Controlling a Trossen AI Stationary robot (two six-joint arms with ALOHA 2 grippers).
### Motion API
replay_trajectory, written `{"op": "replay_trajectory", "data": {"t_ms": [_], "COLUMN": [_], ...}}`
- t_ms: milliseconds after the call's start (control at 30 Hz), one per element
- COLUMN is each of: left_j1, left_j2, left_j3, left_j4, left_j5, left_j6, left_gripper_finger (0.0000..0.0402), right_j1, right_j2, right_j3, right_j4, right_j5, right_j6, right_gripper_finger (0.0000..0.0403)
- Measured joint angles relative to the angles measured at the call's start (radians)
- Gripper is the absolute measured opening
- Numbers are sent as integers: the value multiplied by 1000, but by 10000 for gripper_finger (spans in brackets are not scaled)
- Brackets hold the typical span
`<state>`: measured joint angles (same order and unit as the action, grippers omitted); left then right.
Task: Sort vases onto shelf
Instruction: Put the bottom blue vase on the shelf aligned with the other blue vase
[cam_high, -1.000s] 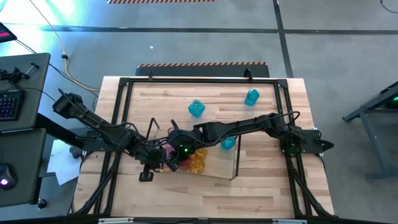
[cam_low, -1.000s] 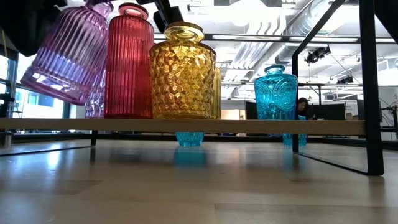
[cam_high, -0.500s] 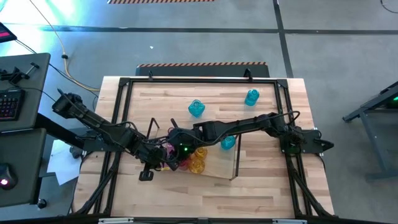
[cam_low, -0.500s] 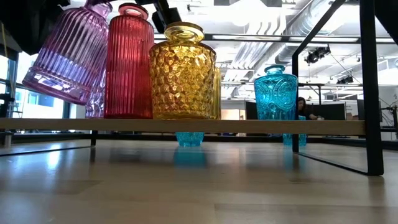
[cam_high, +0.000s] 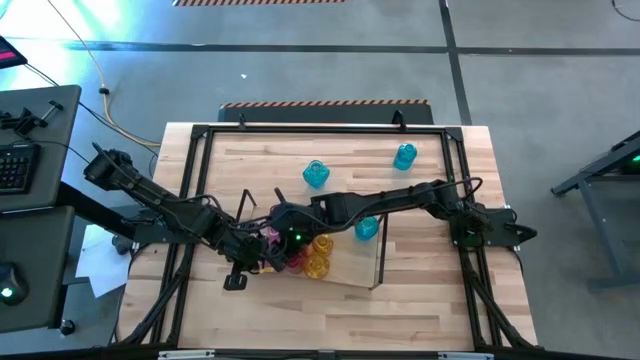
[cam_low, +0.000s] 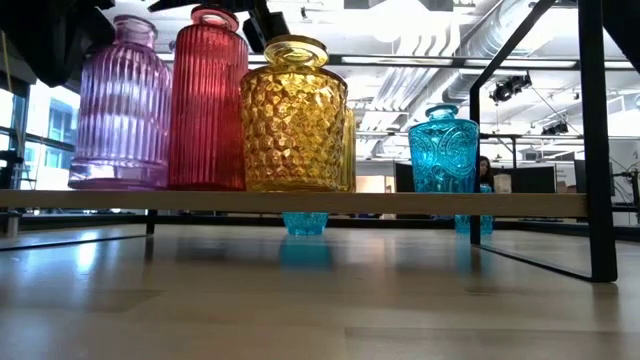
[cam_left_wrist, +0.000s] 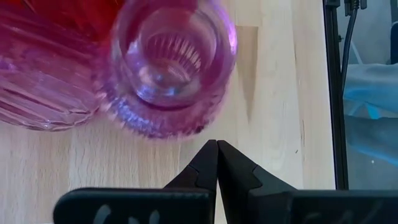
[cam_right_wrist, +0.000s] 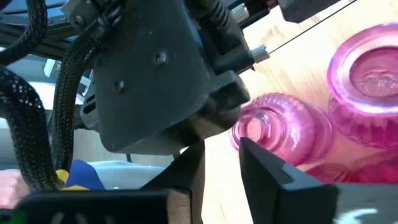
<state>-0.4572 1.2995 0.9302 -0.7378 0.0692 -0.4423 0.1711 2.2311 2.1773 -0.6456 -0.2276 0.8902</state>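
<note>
Vases (pink, red, amber, one cyan) stand on the shelf; two cyan remain on the worktop; left jaws together, right jaws slightly apart

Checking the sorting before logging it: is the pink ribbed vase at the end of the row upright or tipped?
Upright. In the low view the pink ribbed vase stands flat on the shelf beside the red vase, its sides vertical.

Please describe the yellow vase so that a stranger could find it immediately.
Look at the shelf across the wooden table, where vases stand in a row. The yellow vase stands beside the red vase; it is the nearer of two amber ones, with a diamond-dimpled surface, not vertical ribs.
</note>
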Motion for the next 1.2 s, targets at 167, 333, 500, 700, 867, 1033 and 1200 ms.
{"op": "replay_trajectory", "data": {"t_ms": [167, 333, 500, 700, 867, 1033, 1200], "left_j1": [6, 12, 12, 16, 30, 53, 82], "left_j2": [0, -1, -12, -125, -261, -388, -502], "left_j3": [0, 0, 0, -1, 10, 63, 109], "left_j4": [0, 1, -5, -12, -18, -18, -80], "left_j5": [0, 0, -1, -39, -59, -154, -348], "left_j6": [0, 3, 3, -19, -62, -42, 9], "left_gripper_finger": [0, 0, 0, 0, 0, 0, 0], "right_j1": [-1, -1, -2, -2, -4, -22, -58], "right_j2": [0, -1, -1, -16, -73, -159, -228], "right_j3": [0, 0, 0, 2, 3, 4, 4], "right_j4": [-1, 9, 22, 59, 39, -42, -249], "right_j5": [1, 8, 9, 24, 130, 252, 323], "right_j6": [2, -6, -6, -27, -86, -162, -189], "right_gripper_finger": [85, 85, 85, 85, 85, 85, 85]}}
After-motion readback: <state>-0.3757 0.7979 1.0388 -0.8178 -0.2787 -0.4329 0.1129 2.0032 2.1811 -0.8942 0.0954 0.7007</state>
